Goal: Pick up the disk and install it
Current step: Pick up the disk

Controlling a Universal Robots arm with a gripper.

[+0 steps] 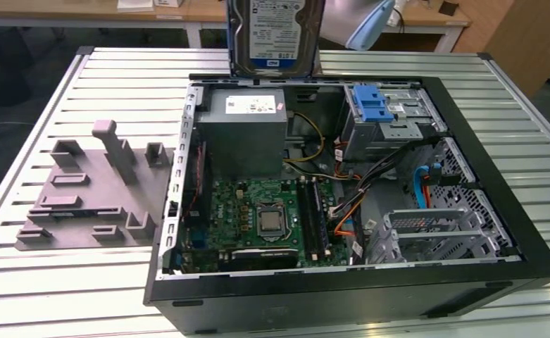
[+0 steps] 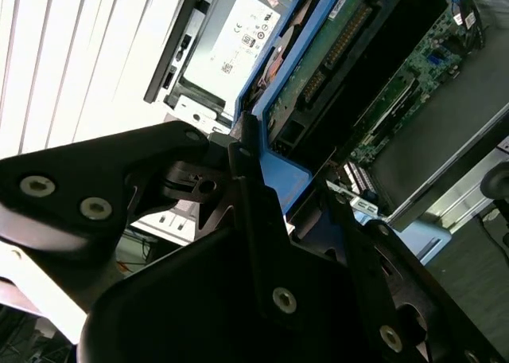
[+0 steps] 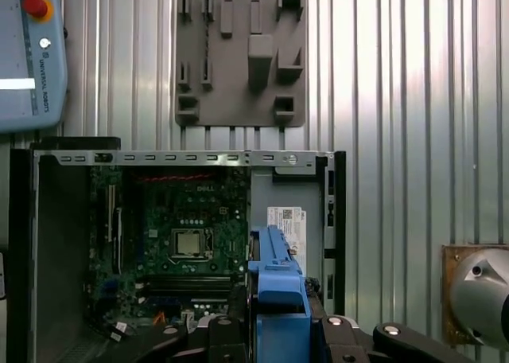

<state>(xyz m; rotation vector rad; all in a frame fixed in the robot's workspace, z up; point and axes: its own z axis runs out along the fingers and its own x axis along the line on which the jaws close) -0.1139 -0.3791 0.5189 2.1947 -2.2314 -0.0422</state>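
disk: the disk (image 1: pixel 275 32) hangs upright in the air above the far rim of the open computer case (image 1: pixel 500 282), label toward the exterior view, touching nothing inside
fingers: in both wrist views the gripper (image 2: pixel 290 184) has its black fingers (image 2: pixel 248 188) clamped on the blue carrier bracket (image 3: pixel 278 279) that frames the disk, one on either side
below: the grey power supply (image 1: pixel 246 130) and the motherboard (image 1: pixel 255 211) lie roughly under the disk; the drive cage (image 1: pixel 387 123) with its blue latch (image 1: pixel 373 105) sits toward the exterior view's right
risk, slip: the hold is on the plastic bracket, not the metal body, so the disk could probably twist or slide in the grasp if an edge catches on something
risk, snag: loose cables (image 1: pixel 350 176) run between the cage and the board; a low or skewed approach could likely pinch or drag them
risk, misalignment: if the bracket meets a cage opening tilted, it may jam or bend
risk, drop: a fall from here would likely land on the power supply or the board and could damage either
worktop: the grey fixture plate (image 1: pixel 86 190) lies on the worktop (image 1: pixel 49 296) beside the case, well apart from the disk
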